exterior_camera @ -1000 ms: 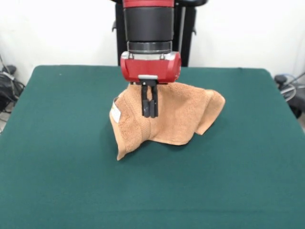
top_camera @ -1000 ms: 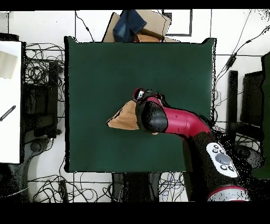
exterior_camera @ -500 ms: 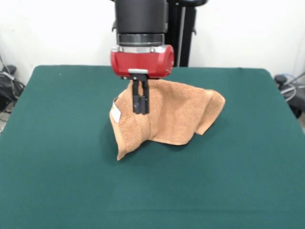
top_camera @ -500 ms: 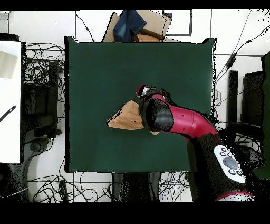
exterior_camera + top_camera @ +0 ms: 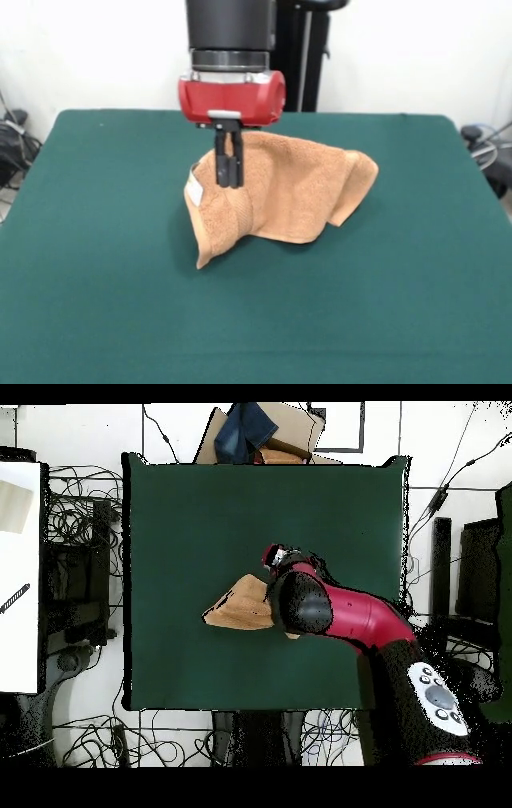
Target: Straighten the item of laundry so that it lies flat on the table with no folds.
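Observation:
The orange-tan towel (image 5: 280, 196) lies crumpled in a raised heap near the middle of the green table (image 5: 112, 304). Its left part is folded down to a point, its right corner is curled over, and a small white label (image 5: 194, 190) shows on its left edge. My gripper (image 5: 230, 184) hangs at a tilt over the towel's upper left part, fingers together, with nothing seen between them. In the overhead view the towel (image 5: 238, 606) pokes out left of my arm (image 5: 330, 609), which hides the gripper and the rest of the cloth on the table (image 5: 200, 504).
A cardboard box with a blue cloth (image 5: 255, 434) sits just beyond the table's far edge in the overhead view. Cables and dark equipment (image 5: 75, 564) line the table's sides. A white surface (image 5: 18, 574) stands at the far left.
My gripper has moved left and slightly up over the towel. The towel has kept its shape and place.

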Action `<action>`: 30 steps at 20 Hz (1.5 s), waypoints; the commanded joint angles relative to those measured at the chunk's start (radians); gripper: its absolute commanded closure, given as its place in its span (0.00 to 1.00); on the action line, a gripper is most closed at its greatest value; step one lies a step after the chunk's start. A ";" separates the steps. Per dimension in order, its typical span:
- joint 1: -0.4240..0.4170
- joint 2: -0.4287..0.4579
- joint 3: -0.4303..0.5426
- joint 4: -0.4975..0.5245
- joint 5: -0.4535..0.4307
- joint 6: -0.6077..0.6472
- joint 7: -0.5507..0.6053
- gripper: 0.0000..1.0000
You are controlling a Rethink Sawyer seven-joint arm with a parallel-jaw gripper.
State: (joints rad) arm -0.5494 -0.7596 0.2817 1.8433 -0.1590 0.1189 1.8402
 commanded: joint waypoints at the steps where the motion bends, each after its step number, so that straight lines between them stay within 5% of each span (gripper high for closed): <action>1: 0.192 -0.028 -0.144 0.000 0.033 0.057 0.199 1.00; 17: 0.156 -0.085 -0.051 0.095 0.067 0.048 0.180 1.00; 30: 0.074 -0.017 0.015 0.121 0.002 -0.037 0.125 1.00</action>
State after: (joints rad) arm -0.4560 -0.8215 0.2076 1.8521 -0.1307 0.1189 1.8402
